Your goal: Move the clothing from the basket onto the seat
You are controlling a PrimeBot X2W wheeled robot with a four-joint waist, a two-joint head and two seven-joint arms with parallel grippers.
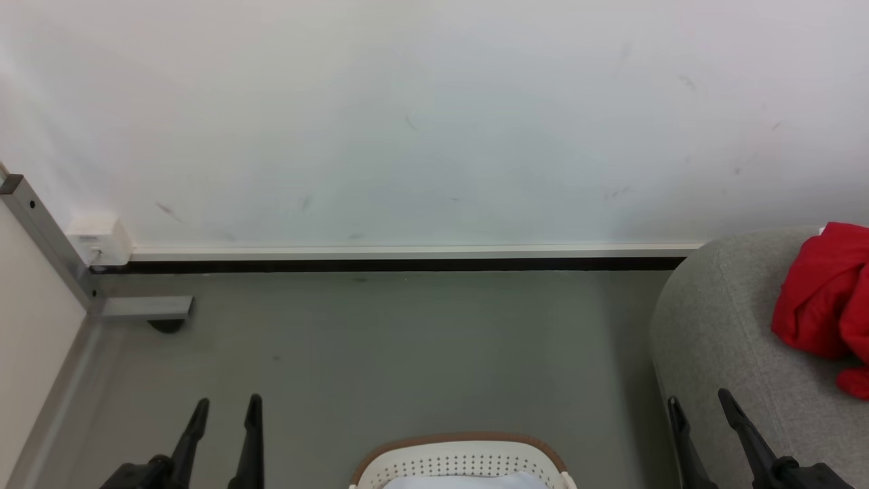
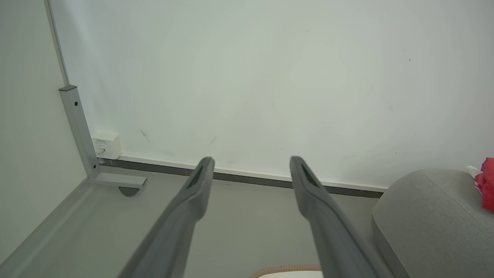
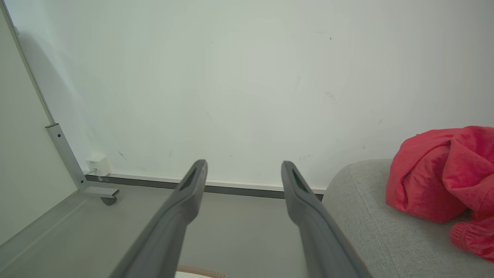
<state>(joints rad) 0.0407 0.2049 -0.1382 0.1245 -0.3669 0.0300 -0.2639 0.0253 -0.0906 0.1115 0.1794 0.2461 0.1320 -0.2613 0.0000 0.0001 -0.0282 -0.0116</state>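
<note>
Fingers on left gripper and right gripper are spread, empty; red clothing is on the seat, so I'd check the basket before reaching.

Both left gripper and right gripper: two long slim black fingers, tapering to rounded tips, chunky black bases. Close up, matte dark grey; possibly a recessed slot inside each tip.

Red clothing in a heap on grey seat — white brown-rimmed basket nearby
</note>
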